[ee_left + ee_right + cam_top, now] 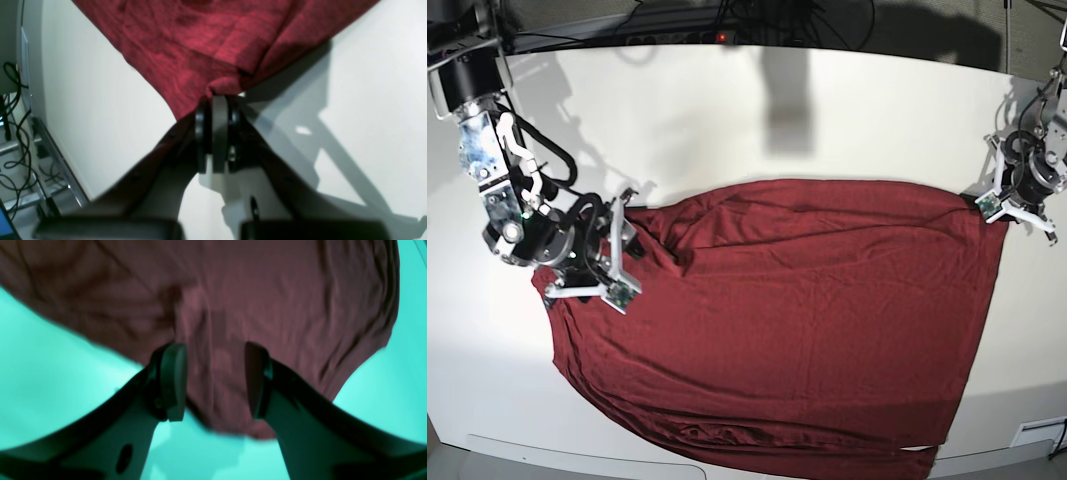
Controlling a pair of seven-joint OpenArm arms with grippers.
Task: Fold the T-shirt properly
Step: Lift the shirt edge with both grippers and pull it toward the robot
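The T-shirt (pixel 797 320) is a large maroon cloth spread wrinkled over the white table (pixel 727 130). At its far right corner my left gripper (pixel 989 204) is pinched shut on the fabric. The left wrist view shows that corner bunched between the closed fingertips of the left gripper (pixel 218 100), with the T-shirt (pixel 206 40) fanning away from them. My right gripper (pixel 619 258) is moving above the shirt's left end. In the right wrist view the right gripper (pixel 215 376) stands open, and the T-shirt (pixel 267 290) lies under and between its pads (pixel 173 380) with nothing gripped.
Cables and a metal frame (pixel 16 133) run beside the table's edge near the left arm. More cables (pixel 727 38) lie behind the table's far edge. The shirt's lower hem reaches close to the table's front edge (pixel 577 450).
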